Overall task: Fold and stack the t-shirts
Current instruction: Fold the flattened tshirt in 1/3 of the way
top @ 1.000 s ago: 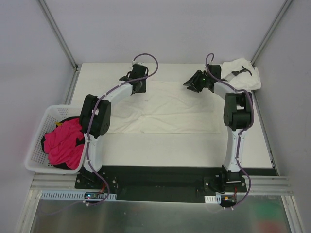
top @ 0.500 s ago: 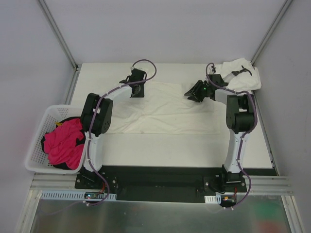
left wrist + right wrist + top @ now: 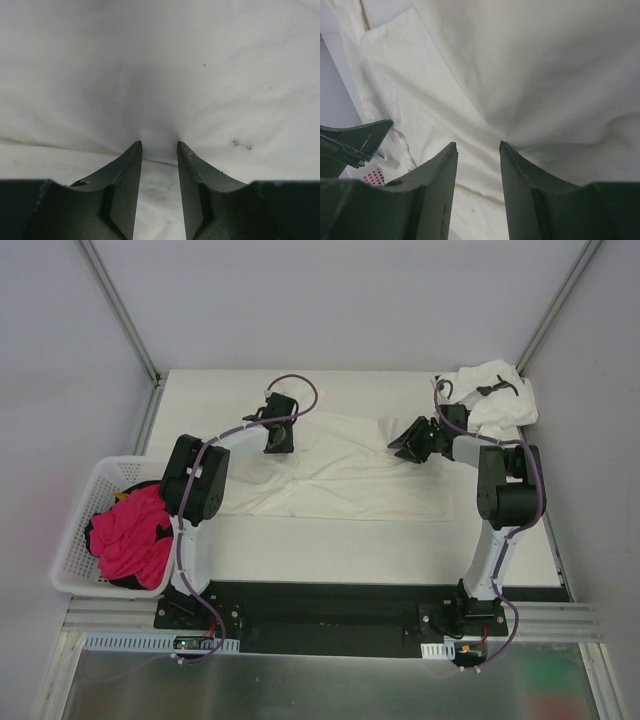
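Once the left fingers (image 3: 125, 185) and right fingers (image 3: 439, 185) pinch the cream t-shirt (image 3: 340, 480), draw both ends nearer, level and together, for a straight fold.

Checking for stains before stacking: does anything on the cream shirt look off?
Yes. The cream-white t-shirt carries small dark specks just right of the left gripper, plus tinier ones farther up. Stain or lint, I cannot tell. Its cloth is otherwise only wrinkled.
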`<state>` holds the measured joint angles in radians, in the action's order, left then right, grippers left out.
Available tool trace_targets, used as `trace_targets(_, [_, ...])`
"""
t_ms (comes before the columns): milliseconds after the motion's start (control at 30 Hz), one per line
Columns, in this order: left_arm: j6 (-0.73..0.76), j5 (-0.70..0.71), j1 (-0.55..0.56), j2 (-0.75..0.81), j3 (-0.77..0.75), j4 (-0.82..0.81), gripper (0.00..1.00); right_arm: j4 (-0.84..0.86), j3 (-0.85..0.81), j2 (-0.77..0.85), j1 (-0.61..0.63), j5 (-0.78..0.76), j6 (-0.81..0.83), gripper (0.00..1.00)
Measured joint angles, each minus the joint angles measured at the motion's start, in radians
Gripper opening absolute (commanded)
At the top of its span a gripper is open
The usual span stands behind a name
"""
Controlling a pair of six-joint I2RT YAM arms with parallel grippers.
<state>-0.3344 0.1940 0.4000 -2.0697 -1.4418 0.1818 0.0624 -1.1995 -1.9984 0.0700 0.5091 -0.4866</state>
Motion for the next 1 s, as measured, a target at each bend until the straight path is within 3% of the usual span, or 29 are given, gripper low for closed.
trace_targets(400, [-0.023,-0.002,0.006,0.04,0.065,-0.023,0.32,0.001,-0.022,0.007,-0.043,0.0,-0.003,0.43])
trace_targets(767, [-0.101,-0.003,0.021,0.141,0.205,-0.04,0.31,0.0,-0.151,0.003,-0.12,-0.005,0.002,0.43])
trace_targets(1000, [-0.13,-0.003,0.044,0.189,0.251,-0.01,0.31,-0.064,-0.329,-0.112,-0.179,-0.032,0.051,0.44])
